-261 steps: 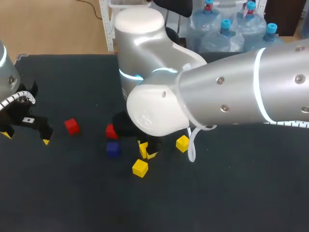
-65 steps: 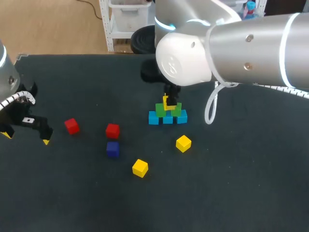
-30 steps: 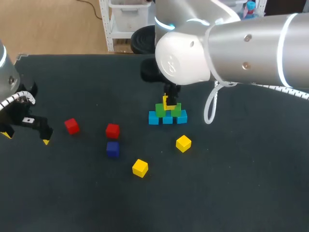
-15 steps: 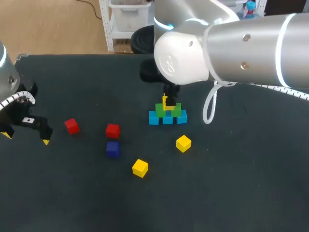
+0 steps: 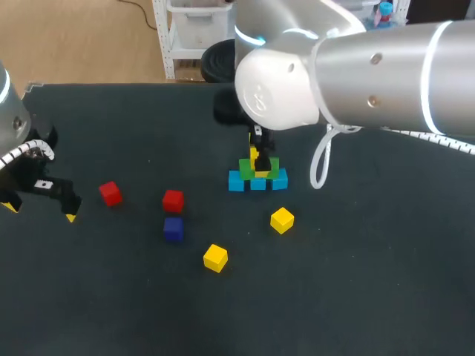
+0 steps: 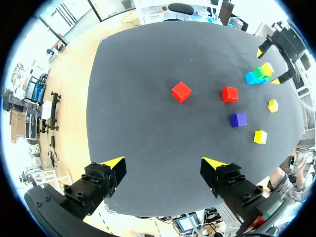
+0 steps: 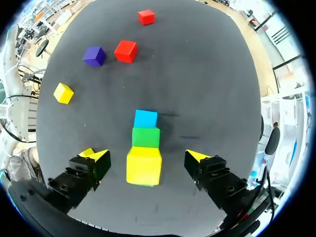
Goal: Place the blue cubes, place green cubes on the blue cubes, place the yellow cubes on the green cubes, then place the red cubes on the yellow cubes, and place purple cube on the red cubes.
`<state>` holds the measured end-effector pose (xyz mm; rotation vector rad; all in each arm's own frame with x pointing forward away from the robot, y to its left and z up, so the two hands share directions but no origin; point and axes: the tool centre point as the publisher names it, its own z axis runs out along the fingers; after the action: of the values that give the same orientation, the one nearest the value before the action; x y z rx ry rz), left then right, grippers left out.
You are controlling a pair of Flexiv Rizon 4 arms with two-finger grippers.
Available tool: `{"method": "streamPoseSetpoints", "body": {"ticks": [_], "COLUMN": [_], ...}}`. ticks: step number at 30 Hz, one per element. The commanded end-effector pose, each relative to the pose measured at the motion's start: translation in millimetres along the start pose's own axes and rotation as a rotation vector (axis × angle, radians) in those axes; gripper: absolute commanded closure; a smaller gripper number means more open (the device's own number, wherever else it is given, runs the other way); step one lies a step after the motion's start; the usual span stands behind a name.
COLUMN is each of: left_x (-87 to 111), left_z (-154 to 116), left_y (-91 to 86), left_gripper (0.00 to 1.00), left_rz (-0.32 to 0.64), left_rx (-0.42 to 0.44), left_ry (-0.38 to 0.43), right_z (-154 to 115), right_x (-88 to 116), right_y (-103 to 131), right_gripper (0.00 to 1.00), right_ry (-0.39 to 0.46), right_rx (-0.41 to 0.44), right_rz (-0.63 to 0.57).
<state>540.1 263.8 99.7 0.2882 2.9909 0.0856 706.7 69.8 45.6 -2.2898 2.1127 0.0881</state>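
Currently r. pincer (image 7: 145, 156) spread over yellow cube (image 7: 143, 167) atop green cubes (image 7: 146, 137); l. pincer (image 6: 163, 163) spread too.

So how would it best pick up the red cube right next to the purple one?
From straight above, jaws on the two side faces of the red cube that run toward the purple cube; it sits flat, and those sides look free.

Our right arm (image 5: 356, 74) hangs over the cube stack (image 5: 257, 182), shutting the way from above. Left red cube (image 5: 110, 193), right red cube (image 5: 173, 200), purple cube (image 5: 174, 228), near yellow cube (image 5: 215, 257) and far yellow cube (image 5: 282, 220) dot the front-left. Bare table (image 5: 386, 282) lies right.
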Motion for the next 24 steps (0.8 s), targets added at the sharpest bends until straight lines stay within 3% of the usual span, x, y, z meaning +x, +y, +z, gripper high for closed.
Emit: {"method": "streamPoseSetpoints", "body": {"ticks": [1, 11, 16, 24], "left_x": [0.2, 0.2, 0.2, 0.2], "left_z": [0, 0, 0, 0], "left_y": [1.1, 1.1, 1.1, 1.1], "left_gripper": [0.00, 0.00, 0.00, 0.00], "left_rz": [0.002, 0.002, 0.002, 0.002], "left_rx": [0.004, 0.004, 0.004, 0.004], "left_ry": [-0.001, -0.001, -0.001, -0.001], "right_z": [-13, -69, -82, -80], "right_x": [11, 58, 77, 80], "right_y": [8, 36, 60, 98], "right_gripper": [0.00, 0.00, 0.00, 0.00], "right_ry": [-0.002, 0.025, 0.019, 0.036], "right_rx": [0.039, 0.172, 0.154, 0.094], "right_rz": [0.003, -0.009, -0.054, -0.227]}}
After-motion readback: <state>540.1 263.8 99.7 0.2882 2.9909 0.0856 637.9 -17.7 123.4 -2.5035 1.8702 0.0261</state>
